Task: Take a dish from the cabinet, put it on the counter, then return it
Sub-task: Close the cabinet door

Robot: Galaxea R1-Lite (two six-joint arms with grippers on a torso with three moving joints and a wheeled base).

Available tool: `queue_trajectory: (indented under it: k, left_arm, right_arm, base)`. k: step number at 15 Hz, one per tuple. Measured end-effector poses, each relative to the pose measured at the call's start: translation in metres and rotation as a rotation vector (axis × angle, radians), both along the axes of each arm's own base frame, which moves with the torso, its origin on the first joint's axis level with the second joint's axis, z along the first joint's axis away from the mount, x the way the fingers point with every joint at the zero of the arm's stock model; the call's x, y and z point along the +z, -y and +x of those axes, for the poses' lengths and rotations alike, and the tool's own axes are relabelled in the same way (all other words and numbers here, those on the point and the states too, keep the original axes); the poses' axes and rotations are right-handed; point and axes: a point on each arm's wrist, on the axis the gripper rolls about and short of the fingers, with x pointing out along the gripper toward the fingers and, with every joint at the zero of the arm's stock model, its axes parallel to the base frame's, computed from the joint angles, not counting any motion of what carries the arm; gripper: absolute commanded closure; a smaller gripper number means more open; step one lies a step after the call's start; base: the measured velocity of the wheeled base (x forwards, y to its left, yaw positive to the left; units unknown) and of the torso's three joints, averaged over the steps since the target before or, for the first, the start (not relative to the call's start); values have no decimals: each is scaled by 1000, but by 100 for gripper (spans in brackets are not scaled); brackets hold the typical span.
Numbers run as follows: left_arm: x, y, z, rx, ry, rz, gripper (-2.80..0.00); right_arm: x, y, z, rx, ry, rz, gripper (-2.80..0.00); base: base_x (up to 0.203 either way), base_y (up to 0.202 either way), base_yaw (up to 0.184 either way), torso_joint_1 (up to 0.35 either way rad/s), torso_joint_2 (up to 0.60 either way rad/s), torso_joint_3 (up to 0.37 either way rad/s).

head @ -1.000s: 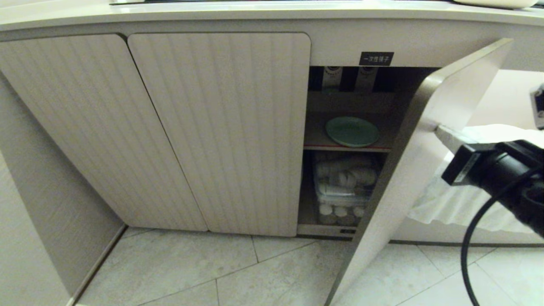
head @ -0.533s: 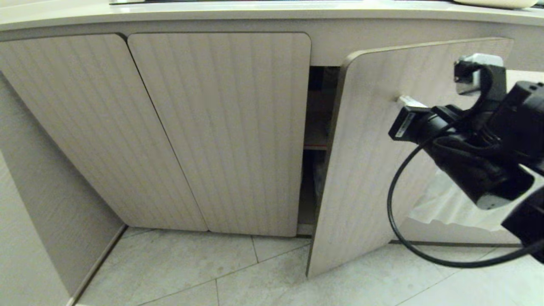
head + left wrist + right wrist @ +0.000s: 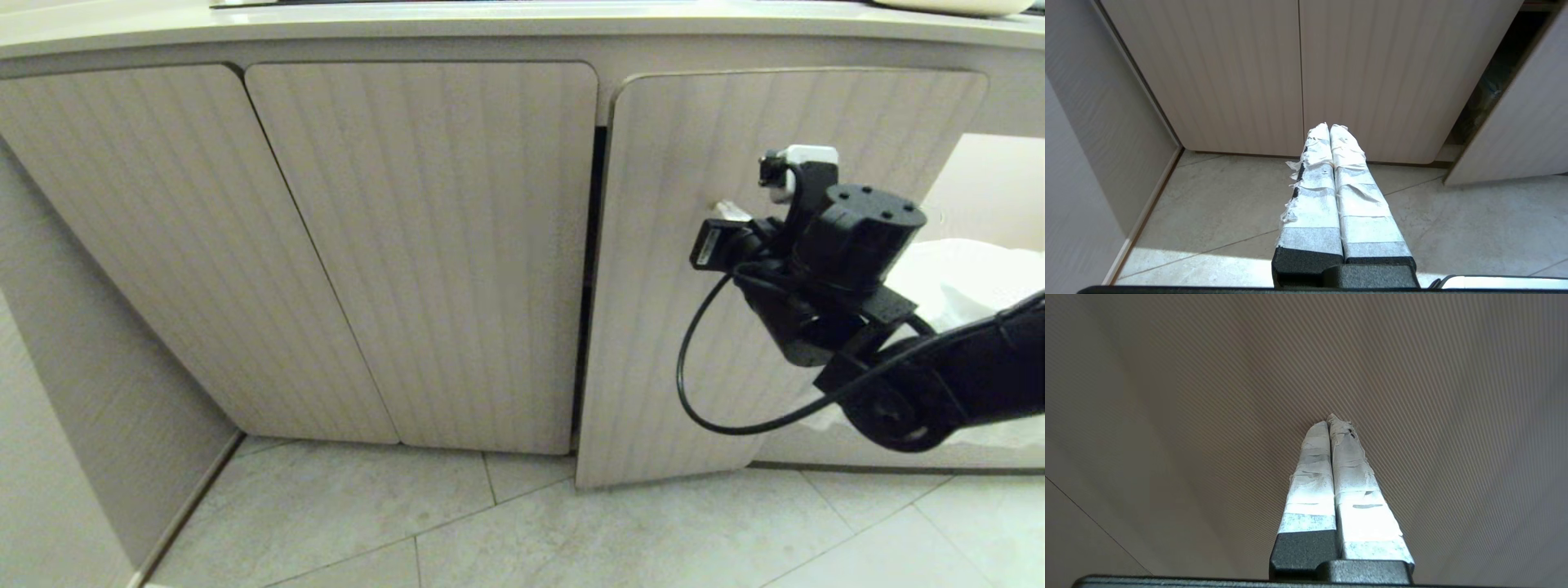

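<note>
The beige ribbed cabinet [image 3: 424, 245] fills the head view under the cream counter [image 3: 490, 24]. Its right door [image 3: 653, 327] stands almost closed, leaving a thin dark gap on its left edge. The dish is hidden behind that door. My right gripper [image 3: 729, 211] is shut and empty, its taped tips pressed against the door's ribbed face [image 3: 1208, 396]; the right wrist view shows the same gripper [image 3: 1331, 421] against it. My left gripper [image 3: 1329, 127] is shut and empty, hanging low over the floor before the two closed left doors. From there the right door [image 3: 1515, 134] still looks ajar.
Pale floor tiles [image 3: 490, 531] lie before the cabinet. A beige side panel [image 3: 65, 408] closes off the left. White crumpled plastic [image 3: 963, 278] sits in an opening right of the door, behind my right arm. A black cable [image 3: 694, 400] loops from the right wrist.
My right arm has swung left and pushed the right door from wide open to nearly closed. The dish, the shelf and the black label are now covered.
</note>
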Motion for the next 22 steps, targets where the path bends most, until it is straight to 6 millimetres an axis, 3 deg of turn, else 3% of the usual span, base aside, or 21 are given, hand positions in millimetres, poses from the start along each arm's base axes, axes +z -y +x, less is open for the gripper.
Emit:
queue_trajectory:
  k: [4,8,14,19,22]
  left_arm:
    - [0,0,0,0,0,0,0]
    - [0,0,0,0,0,0,0]
    - [0,0,0,1,0,0,0]
    - [0,0,0,0,0,0,0]
    - [0,0,0,0,0,0,0]
  right_arm:
    - [-15,-3,22,-27,24,-19,0]
    - [-21,-3,29,-41,64,-33,0]
    - [-21,4,23,-76,182,-62,0]
    - [-38,18,18,-107,124,-118,0]
    - [-32,26,5,-118,118,-137,0]
  base:
    - [0,0,0,0,0,0]
    - [0,0,0,0,0,0]
    - [0,0,0,0,0,0]
    - [0,0,0,0,0,0]
    - [0,0,0,0,0,0]
